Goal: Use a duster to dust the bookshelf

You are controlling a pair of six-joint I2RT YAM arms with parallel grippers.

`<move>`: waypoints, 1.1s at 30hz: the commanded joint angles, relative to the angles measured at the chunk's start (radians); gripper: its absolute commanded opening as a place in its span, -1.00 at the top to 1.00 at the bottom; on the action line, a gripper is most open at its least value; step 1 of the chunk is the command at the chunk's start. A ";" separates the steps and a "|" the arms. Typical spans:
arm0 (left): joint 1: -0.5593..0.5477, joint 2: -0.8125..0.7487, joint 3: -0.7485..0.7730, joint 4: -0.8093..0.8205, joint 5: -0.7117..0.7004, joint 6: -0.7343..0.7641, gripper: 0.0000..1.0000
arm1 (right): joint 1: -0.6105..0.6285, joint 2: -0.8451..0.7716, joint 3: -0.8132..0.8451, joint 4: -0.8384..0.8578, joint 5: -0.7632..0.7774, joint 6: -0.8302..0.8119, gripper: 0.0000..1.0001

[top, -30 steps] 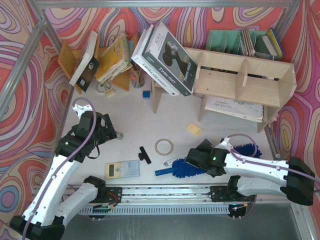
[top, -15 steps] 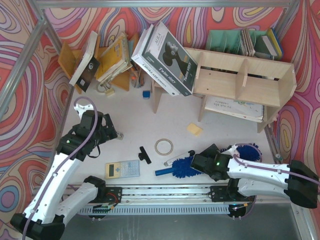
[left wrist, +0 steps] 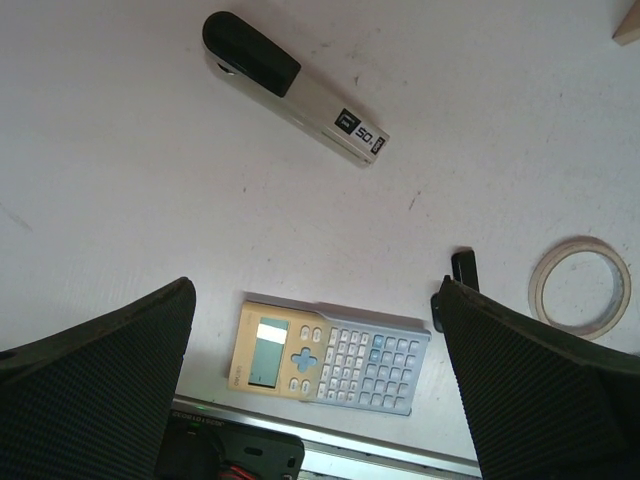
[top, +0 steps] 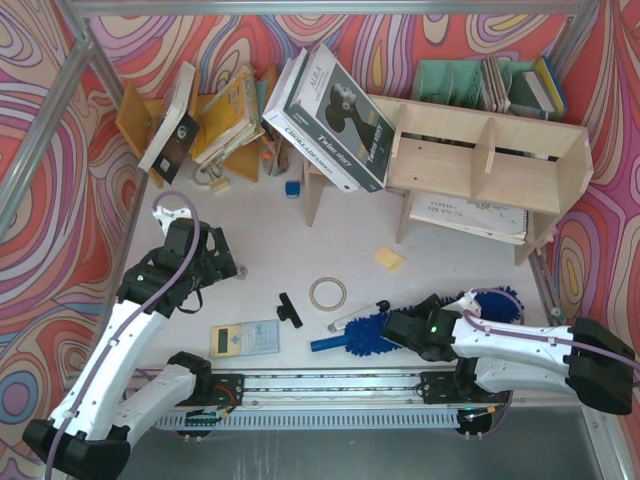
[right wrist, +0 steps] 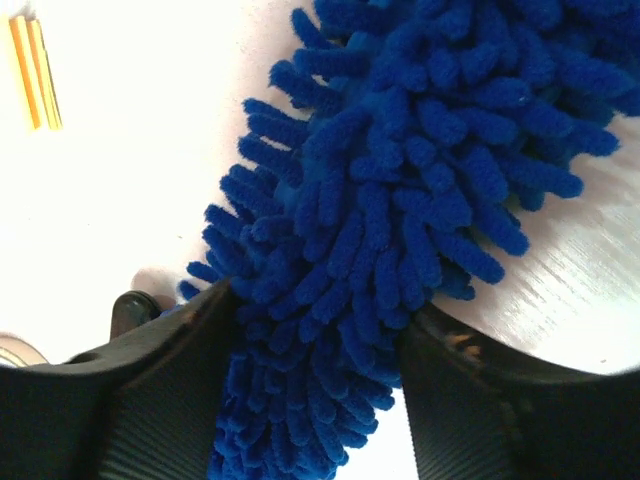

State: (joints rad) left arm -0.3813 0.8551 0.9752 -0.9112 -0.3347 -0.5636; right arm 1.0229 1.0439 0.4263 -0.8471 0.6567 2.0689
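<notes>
The fluffy blue duster (top: 368, 334) lies on the table near the front rail, with its smooth blue handle (top: 325, 343) pointing left. My right gripper (top: 402, 325) is down on its middle. In the right wrist view the duster (right wrist: 400, 190) fills the gap and both fingers (right wrist: 160, 400) press into the fluff. My right arm covers the duster's midsection, and its far end shows beyond the arm. The plywood bookshelf (top: 480, 150) stands at the back right. My left gripper (top: 232, 268) hovers open at the left, well away from the duster.
Under the left gripper (left wrist: 318, 290) lie a calculator (left wrist: 330, 355) and a black-and-grey stapler (left wrist: 290, 85). A tape ring (top: 328, 293), a black clip (top: 290, 309) and a yellow sponge (top: 390, 259) sit mid-table. Leaning books (top: 330, 105) and a teal organizer (top: 460, 80) stand at the back.
My right gripper has dropped onto the duster and its fingers have closed in on the fluff. The left arm has drifted slightly, still open.
</notes>
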 commanded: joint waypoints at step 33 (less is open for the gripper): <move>-0.862 0.413 0.223 0.210 -0.151 0.235 -0.97 | 0.003 -0.429 -0.119 -0.067 0.145 0.443 1.00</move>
State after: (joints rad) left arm -1.2095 1.2209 1.1843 -0.7723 -0.5133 -0.3935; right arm 1.0229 0.6285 0.2916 -0.8440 0.7292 2.0708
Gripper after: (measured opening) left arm 0.983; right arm 0.246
